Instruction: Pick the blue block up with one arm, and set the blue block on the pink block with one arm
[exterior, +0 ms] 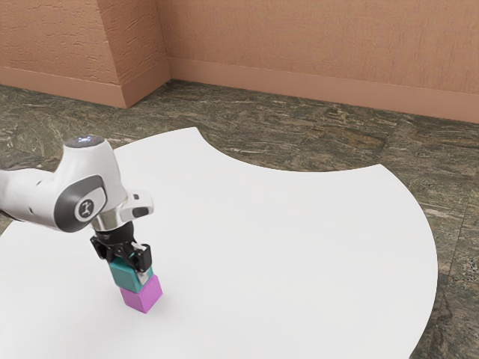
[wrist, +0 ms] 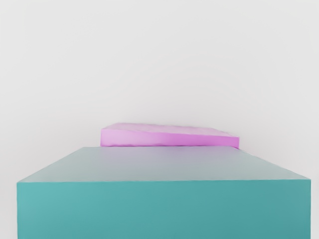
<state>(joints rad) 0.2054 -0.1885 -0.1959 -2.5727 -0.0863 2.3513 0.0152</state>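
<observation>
My gripper (exterior: 133, 262) is closed on the blue block (exterior: 123, 275), which renders teal: my 2 black fingers press it from 2 opposite sides. In the exterior view my arm enters from 9 o'clock over the white table (exterior: 299, 247). The blue block sits on top of the pink block (exterior: 144, 295), offset toward 10 o'clock; actual contact between the 2 cannot be confirmed. In the wrist view the blue block (wrist: 164, 199) is cut off by the frame and covers most of the pink block (wrist: 169, 137); 1 thin strip shows beyond it
</observation>
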